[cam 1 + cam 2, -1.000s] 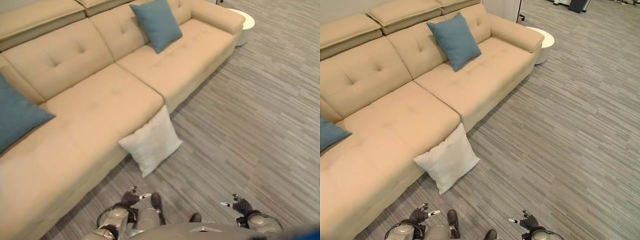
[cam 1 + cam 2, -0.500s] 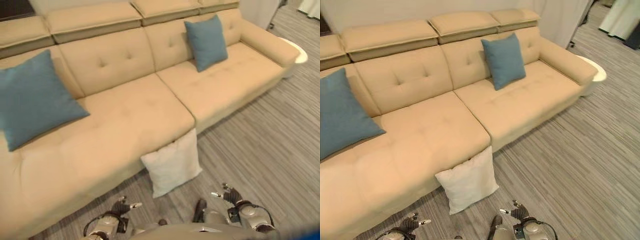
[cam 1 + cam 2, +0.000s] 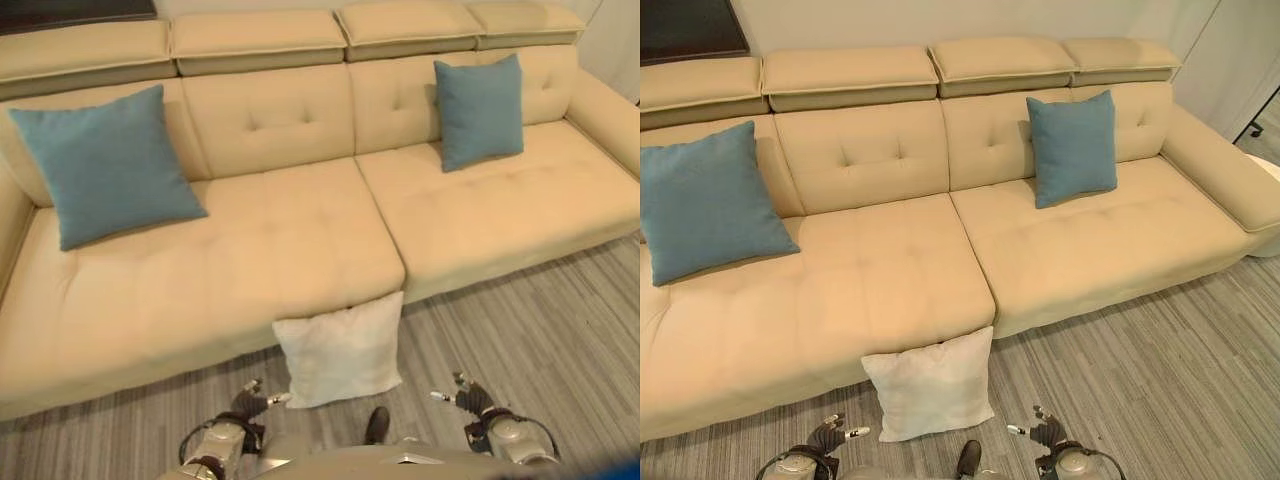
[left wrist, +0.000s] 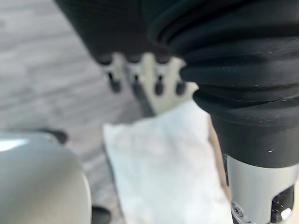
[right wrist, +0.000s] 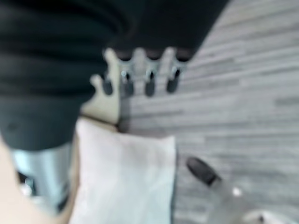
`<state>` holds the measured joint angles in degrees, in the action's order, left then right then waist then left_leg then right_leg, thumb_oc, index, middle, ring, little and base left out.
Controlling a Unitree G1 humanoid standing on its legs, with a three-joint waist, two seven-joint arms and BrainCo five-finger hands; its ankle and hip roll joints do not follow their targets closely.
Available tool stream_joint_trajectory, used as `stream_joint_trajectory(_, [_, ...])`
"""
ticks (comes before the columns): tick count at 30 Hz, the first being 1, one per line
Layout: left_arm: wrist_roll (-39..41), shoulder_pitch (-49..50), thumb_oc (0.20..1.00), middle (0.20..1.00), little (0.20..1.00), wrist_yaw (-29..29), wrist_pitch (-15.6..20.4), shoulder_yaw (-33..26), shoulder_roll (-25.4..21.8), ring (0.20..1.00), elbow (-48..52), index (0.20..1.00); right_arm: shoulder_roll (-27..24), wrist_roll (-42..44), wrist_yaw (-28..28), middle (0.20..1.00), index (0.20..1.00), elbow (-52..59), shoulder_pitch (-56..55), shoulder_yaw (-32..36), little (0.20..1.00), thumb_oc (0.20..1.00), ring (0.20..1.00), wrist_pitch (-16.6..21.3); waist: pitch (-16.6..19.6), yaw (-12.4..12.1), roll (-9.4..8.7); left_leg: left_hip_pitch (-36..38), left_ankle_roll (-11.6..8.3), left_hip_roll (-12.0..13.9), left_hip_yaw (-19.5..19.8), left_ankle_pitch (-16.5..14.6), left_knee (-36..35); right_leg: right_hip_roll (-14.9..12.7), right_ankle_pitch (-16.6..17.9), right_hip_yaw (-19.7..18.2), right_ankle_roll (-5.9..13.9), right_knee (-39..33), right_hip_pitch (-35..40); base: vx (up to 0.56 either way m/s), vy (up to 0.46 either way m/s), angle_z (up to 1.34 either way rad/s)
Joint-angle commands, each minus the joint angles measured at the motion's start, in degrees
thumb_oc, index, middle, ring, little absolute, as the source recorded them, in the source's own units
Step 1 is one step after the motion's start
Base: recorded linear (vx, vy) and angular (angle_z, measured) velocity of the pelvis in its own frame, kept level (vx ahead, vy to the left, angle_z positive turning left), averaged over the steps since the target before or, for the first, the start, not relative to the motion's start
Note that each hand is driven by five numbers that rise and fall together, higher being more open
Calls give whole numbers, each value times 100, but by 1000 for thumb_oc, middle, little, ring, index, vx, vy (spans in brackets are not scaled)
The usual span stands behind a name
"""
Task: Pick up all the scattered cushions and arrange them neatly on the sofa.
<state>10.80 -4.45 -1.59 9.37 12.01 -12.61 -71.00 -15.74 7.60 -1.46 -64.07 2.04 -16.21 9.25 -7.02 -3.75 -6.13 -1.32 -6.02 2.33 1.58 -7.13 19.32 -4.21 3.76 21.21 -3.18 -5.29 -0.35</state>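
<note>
1. While the long beige upholstered sofa [image 3: 890, 290] carries two square teal fabric cushions, one [image 3: 705, 205] at its left end and one [image 3: 1072, 148] toward its right, a square white fabric cushion [image 3: 930, 385] stands on the grey striped floor [image 3: 1160, 380], leaning against the seat front
2. Left robot hand [image 3: 250, 402] and right robot hand [image 3: 468, 397] hang low on either side of the white cushion, fingers loosely apart, holding nothing

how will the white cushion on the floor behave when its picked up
The white cushion looks plump and soft, so it is probably light and will sag if pinched at one corner. It leans against the sofa front, so a push would likely topple it flat.
</note>
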Motion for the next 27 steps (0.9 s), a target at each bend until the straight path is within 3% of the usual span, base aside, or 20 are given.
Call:
stream_joint_trajectory(1, [111, -123, 1000, 1000, 1000, -1, 52, 191, -1, 1000, -55, 1000, -142, 93, -94, 1000, 1000, 28, 88, 29, 1000, 1000, 1000, 115, -56, 259, 12, -436, 258, 239, -1687, 649, -977, -82, -169, 22, 925, 55, 370, -32, -75, 118])
stream_joint_trajectory(5, [71, -30, 1000, 1000, 1000, -14, 50, 97, -67, 1000, -116, 1000, -64, 27, -69, 1000, 1000, 43, 174, -76, 1000, 1000, 1000, 112, 17, 126, 10, -384, 361, -56, -1387, 667, -1420, -31, -287, -5, 953, 287, 251, 95, 18, 37])
stream_joint_trajectory(11, [53, -33, 1000, 1000, 1000, -21, 61, 73, -144, 1000, -1, 1000, -76, -26, -79, 1000, 1000, 161, 243, -41, 1000, 1000, 1000, 137, -21, 129, 47, -127, 526, -152, -1375, 681, -1848, -223, -409, -90, 1022, 1070, -102, 50, 84, -8])
stream_joint_trajectory(13, [127, -160, 1000, 1000, 1000, -72, 101, 134, -214, 1000, 149, 1000, -107, -20, -115, 1000, 1000, 298, 368, -92, 1000, 1000, 1000, 148, -194, 191, 114, -228, 577, -129, -1295, 717, -1797, -260, -452, -452, 1070, 1604, -527, -96, 52, -12])
stream_joint_trajectory(14, [127, -162, 1000, 1000, 1000, -72, 101, 134, -214, 1000, 148, 1000, -107, -20, -115, 1000, 1000, 297, 369, -91, 1000, 1000, 1000, 148, -172, 190, 114, -257, 577, -126, -1298, 723, -1795, -257, -442, -455, 1067, 1599, -555, -142, 0, -10])
stream_joint_trajectory(15, [265, -318, 1000, 1000, 1000, -175, 213, 200, -289, 1000, 386, 1000, -182, 17, -147, 1000, 1000, 516, 489, -123, 1000, 1000, 1000, 185, -285, 225, 194, -436, 577, -147, -1144, 776, -1822, -267, -446, -1079, 1064, 1576, -781, -104, -37, 8])
stream_joint_trajectory(21, [601, -636, 1000, 1000, 1000, -360, 368, 297, -424, 1000, 1112, 1000, -417, 76, -295, 1000, 1000, 951, 685, -198, 1000, 1000, 1000, 255, -565, 128, 188, -1086, 470, -98, -990, 995, -1618, -249, -362, -906, 993, 1172, -937, -144, -103, 17])
stream_joint_trajectory(24, [1114, -1256, 1000, 1000, 1000, -676, 525, 250, -514, 1000, 1731, 1000, -719, 149, -488, 1000, 1000, 1317, 1031, -162, 1000, 1000, 1000, 293, -889, 224, 285, -1944, 406, -31, -777, 1182, -1266, -289, -347, -521, 882, 1545, -1787, -339, -143, 43])
stream_joint_trajectory(27, [1390, -1673, 1000, 1000, 1000, -894, 620, 219, -563, 1000, 1929, 1000, -823, 248, -657, 1000, 1000, 1315, 1417, -156, 1000, 1000, 1000, 296, -988, 261, 320, -2415, 347, 41, -695, 1096, -1023, -337, -492, -527, 893, 1864, -2311, -105, -41, 10])
